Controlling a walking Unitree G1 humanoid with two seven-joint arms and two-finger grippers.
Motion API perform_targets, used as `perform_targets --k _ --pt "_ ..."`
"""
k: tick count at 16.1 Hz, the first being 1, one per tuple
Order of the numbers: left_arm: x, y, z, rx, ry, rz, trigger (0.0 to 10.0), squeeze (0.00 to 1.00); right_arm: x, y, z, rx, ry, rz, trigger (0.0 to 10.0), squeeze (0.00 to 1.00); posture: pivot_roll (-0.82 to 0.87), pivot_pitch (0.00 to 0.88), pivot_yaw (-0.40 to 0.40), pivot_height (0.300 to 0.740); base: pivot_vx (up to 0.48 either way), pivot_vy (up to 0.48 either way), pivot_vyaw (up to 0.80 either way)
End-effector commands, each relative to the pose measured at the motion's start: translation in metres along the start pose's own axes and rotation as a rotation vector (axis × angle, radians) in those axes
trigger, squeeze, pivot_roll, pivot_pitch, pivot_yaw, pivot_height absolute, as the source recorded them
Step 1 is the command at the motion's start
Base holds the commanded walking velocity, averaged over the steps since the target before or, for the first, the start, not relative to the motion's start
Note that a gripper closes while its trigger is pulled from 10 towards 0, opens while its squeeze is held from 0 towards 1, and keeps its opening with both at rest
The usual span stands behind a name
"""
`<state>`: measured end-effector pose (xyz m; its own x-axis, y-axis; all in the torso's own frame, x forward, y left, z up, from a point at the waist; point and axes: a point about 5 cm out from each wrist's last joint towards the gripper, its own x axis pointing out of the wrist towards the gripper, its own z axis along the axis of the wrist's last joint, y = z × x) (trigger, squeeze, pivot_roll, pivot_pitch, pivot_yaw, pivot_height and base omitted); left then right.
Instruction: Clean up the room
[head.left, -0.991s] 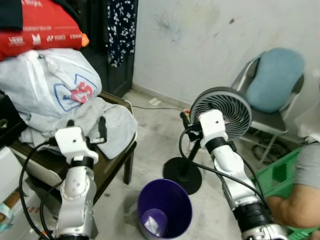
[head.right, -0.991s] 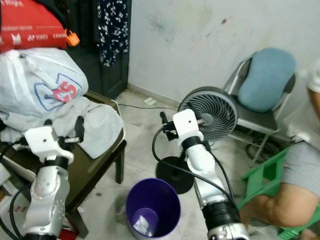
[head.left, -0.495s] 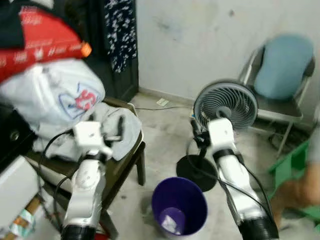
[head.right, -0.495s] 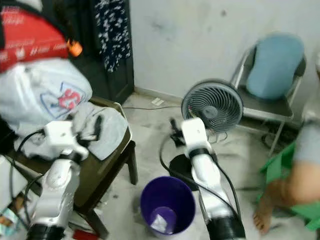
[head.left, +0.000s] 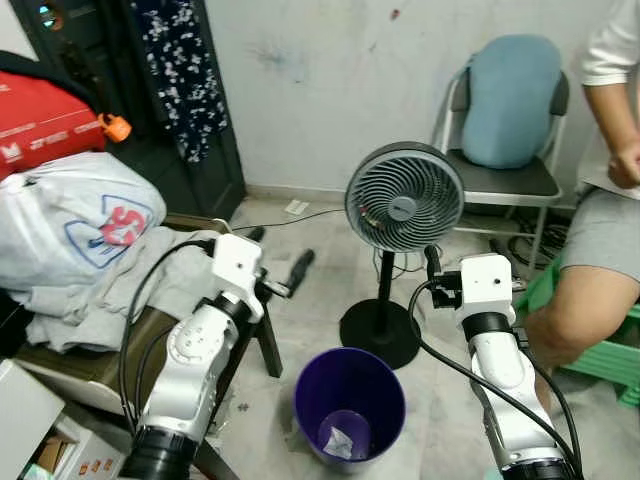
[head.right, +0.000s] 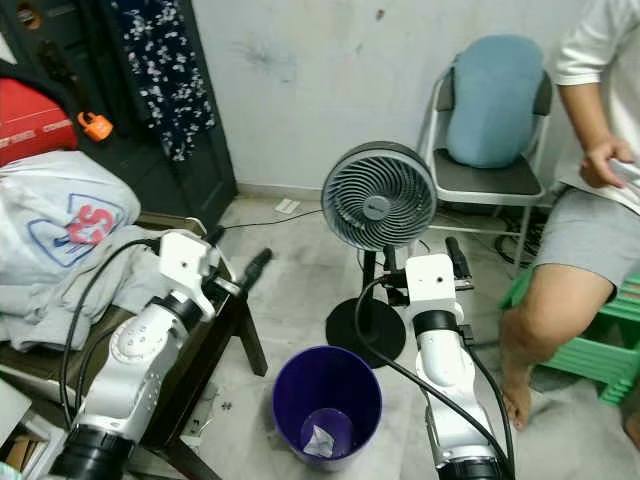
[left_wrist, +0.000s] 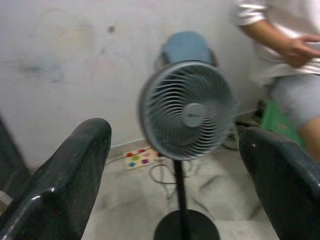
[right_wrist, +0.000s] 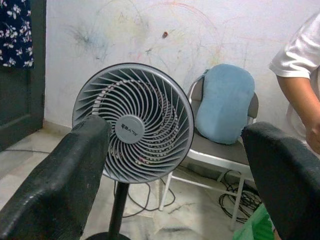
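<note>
Nearest the robot stood the purple bin (head.left: 349, 402), on the floor between its two arms, with a scrap of crumpled paper (head.left: 337, 441) lying at the bottom. The left gripper (head.left: 280, 262) was raised beside the dark wooden table (head.left: 120, 358) at the robot's left, its fingers spread apart on nothing; the right gripper (head.right: 425, 256) hung to the right of the fan's pole, its fingers also parted and empty. Both wrist views looked straight between those fingers at the grey pedestal fan (head.left: 403, 197), so the fan lay dead ahead of both tools, upright, its long axis the thin black pole rising from a round black base on the tiles. The right arm was clearly the nearer to it; the left was closer to the heap of grey clothing (head.left: 95, 300) and the white plastic bag (head.left: 75, 222) piled on the table. I judged that clutter the likeliest thing to tidy, and it sat to the left of and behind the left gripper, not in its line. Farther back a folding chair (head.left: 498, 182) carried a blue cushion (head.left: 511, 98) against the scuffed wall, and a person (head.right: 590, 200) sat on a green stool (head.right: 592, 345) at the far right, bare leg near the robot's right arm.
</note>
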<state>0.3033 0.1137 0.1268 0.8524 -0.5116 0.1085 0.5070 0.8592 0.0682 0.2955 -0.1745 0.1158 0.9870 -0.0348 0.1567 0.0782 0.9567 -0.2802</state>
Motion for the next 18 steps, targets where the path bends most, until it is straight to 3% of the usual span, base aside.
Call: perform_targets --k 1,6,7,9,12,18 --pt "-0.004 -0.004 0.0 0.014 0.016 -0.017 10.0 0.0 0.003 -0.002 0.007 -0.007 -0.022 0.003 10.0 0.0 -0.19 0.028 0.096 0.74 0.0 0.0 0.0" --pt "-0.022 -0.018 -0.009 0.007 -0.001 0.048 10.0 0.0 0.003 0.003 0.007 0.019 -0.01 0.001 10.0 0.0 -0.16 0.03 0.063 0.74 0.0 0.0 0.0" --pt "-0.029 -0.011 -0.008 -0.01 -0.007 0.148 10.0 0.0 0.004 0.012 0.01 0.035 -0.013 0.037 10.0 0.0 -0.14 0.034 0.039 0.74 0.0 0.0 0.0" --pt "-0.036 -0.003 -0.008 -0.035 0.0 0.245 10.0 0.0 0.005 0.02 0.013 0.034 -0.026 0.08 10.0 0.0 -0.12 0.045 0.015 0.74 0.0 0.0 0.0" --pt "-0.047 0.0 -0.005 -0.029 -0.004 0.322 10.0 0.0 0.006 0.026 0.017 0.027 -0.036 0.113 10.0 0.0 -0.1 0.07 -0.011 0.74 0.0 0.0 0.69" --pt "-0.04 -0.003 0.004 -0.014 -0.026 0.321 10.0 0.0 0.014 0.034 0.022 0.034 -0.05 0.147 10.0 0.0 -0.1 0.057 -0.013 0.74 0.0 0.0 0.78"
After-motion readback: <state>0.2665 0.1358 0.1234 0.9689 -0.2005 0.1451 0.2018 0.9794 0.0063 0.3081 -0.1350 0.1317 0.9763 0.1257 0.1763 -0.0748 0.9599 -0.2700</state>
